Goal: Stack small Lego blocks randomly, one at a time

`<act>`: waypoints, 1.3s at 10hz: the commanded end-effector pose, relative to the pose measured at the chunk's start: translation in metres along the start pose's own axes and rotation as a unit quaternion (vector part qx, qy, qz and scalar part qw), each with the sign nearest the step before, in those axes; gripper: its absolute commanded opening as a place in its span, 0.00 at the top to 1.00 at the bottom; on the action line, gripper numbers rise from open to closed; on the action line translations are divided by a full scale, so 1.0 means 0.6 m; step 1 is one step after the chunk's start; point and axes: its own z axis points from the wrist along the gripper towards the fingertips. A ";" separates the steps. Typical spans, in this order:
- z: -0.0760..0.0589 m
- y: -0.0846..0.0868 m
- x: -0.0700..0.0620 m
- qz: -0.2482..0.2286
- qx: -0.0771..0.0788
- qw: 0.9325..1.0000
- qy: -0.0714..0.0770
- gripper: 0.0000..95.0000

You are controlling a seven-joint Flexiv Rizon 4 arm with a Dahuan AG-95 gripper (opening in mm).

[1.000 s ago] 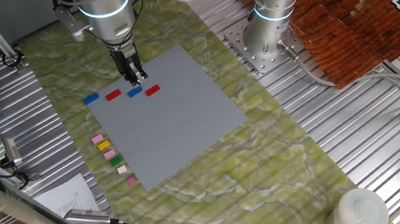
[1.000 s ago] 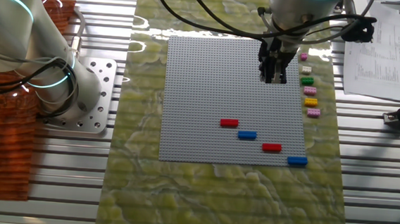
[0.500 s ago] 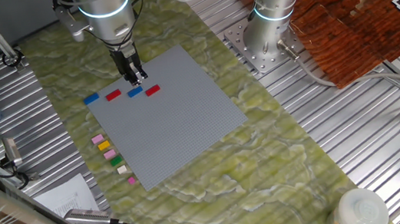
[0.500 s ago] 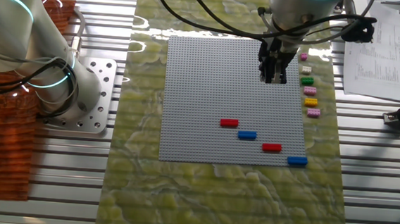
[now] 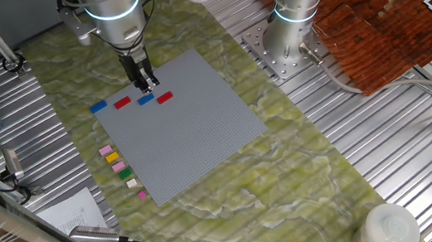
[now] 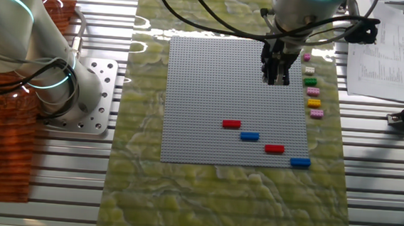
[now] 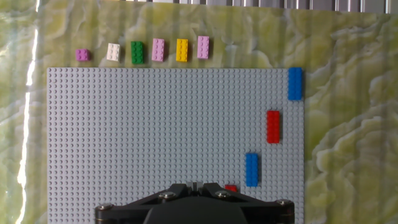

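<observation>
Hand view looks straight down on the large flat grey studded baseplate (image 7: 155, 137), which lies on a green marbled mat (image 7: 348, 155) over the ribbed metal worktop (image 6: 380, 211). Just off the plate's far edge, on the mat, stands a row of six small plastic bricks (image 7: 143, 51): magenta, cream, green, pink, yellow, pink, set slightly apart. Along the plate's right side run a blue brick (image 7: 295, 83) at the corner, a red brick (image 7: 273, 126), another blue brick (image 7: 251, 169) and a red brick (image 7: 231, 188) half hidden by the black gripper (image 6: 275, 77). The plate's middle and left are bare studs. The jaws look pressed together with nothing visible between them, hanging above the plate.
</observation>
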 end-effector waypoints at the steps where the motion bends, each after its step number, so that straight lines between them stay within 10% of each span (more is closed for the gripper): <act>1: 0.013 -0.004 -0.005 -0.001 0.000 1.000 -0.003 1.00; 13: 0.107 -0.022 -0.107 -0.036 0.010 0.999 -0.008 1.00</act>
